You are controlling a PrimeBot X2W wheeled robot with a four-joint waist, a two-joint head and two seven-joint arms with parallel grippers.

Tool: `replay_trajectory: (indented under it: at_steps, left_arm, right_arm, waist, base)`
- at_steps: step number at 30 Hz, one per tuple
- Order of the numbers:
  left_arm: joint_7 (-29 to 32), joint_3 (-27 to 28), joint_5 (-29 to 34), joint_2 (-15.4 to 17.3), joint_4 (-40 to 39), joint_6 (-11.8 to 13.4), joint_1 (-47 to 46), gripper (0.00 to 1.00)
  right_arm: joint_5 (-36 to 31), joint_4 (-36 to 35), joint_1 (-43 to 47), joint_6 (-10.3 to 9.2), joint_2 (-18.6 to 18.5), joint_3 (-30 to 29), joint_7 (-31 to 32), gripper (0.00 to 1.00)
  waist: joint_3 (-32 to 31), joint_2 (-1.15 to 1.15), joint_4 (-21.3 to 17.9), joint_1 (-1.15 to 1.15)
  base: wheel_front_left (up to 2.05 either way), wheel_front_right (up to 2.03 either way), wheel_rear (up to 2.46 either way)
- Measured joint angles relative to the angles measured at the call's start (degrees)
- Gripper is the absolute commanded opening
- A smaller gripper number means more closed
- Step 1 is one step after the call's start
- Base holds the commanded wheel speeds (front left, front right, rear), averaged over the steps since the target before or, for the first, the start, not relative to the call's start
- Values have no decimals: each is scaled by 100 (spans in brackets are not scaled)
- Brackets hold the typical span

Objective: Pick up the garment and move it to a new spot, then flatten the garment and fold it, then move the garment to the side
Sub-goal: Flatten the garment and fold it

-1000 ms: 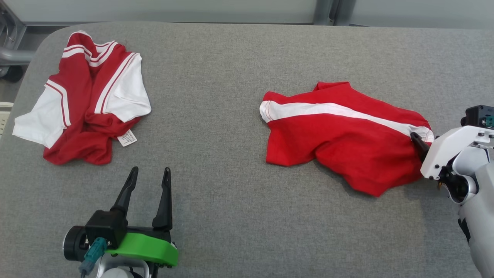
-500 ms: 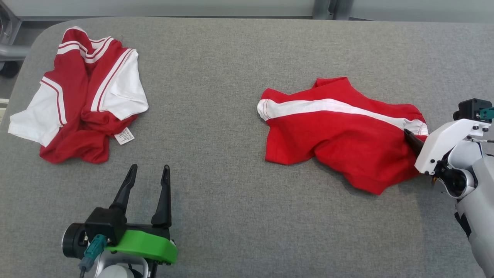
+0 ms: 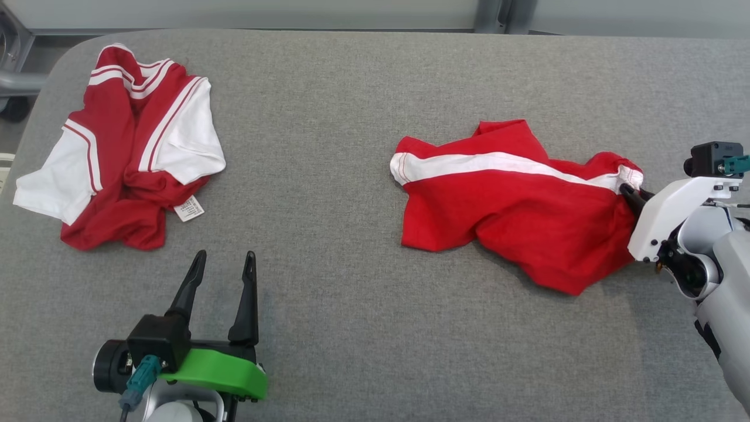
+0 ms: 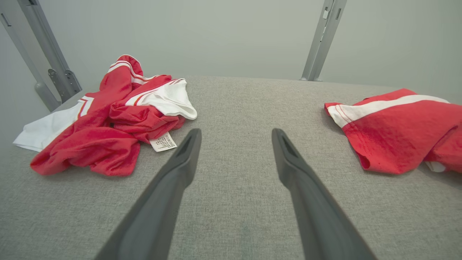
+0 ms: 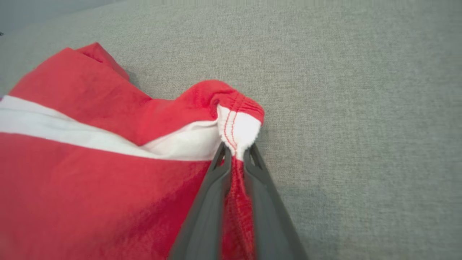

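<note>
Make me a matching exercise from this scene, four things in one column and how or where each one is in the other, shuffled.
Things:
1. left gripper
2. right gripper
3. red-and-white shirt
4. red shorts

States:
A. crumpled on the robot's left side
B. open, holding nothing
C. pinched at its white-striped end
D. shut on fabric

Pairs: 1-B, 2-D, 3-A, 4-C

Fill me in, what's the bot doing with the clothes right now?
The right end effector is shut on the white-striped corner of the red garment, which otherwise lies crumpled on the grey table. The left end effector is open and holds nothing, near the red-and-white shirt. Nothing is flattened or folded yet.
</note>
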Motion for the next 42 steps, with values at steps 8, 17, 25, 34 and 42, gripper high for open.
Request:
replay_trajectory:
  at_steps: [8, 17, 25, 34, 42]
  left_arm:
    - [-25, -16, -108, -23, 38, -42, 14, 100]
    - [278, -58, -871, -287, 366, -644, -211, 100]
    - [1491, -258, -1559, -653, 1517, -1133, -1558, 100]
    - [2035, -304, -2083, -969, 2731, -1325, -2505, 100]
    - [2024, -330, -2497, -1123, 3538, -1411, -3128, 100]
  right_arm:
    - [163, -498, 115, -1, -155, 383, -439, 0]
    - [293, -1062, 491, -1, -274, 725, -808, 0]
    - [248, -1199, 618, -1, -280, 907, -1048, 0]
    - [235, -1103, 377, 0, -96, 1134, -1139, 0]
    - [233, -955, 112, -1, 25, 1327, -1245, 0]
  waist:
    - [-97, 0, -174, 0]
    - [-213, 0, -453, 0]
    - [-181, 0, -703, 0]
    - [-17, 0, -930, 0]
    - [201, 0, -1110, 0]
  base:
    - [0, 0, 0]
    - [0, 0, 0]
    - [0, 0, 0]
    - [0, 0, 0]
    - [0, 0, 0]
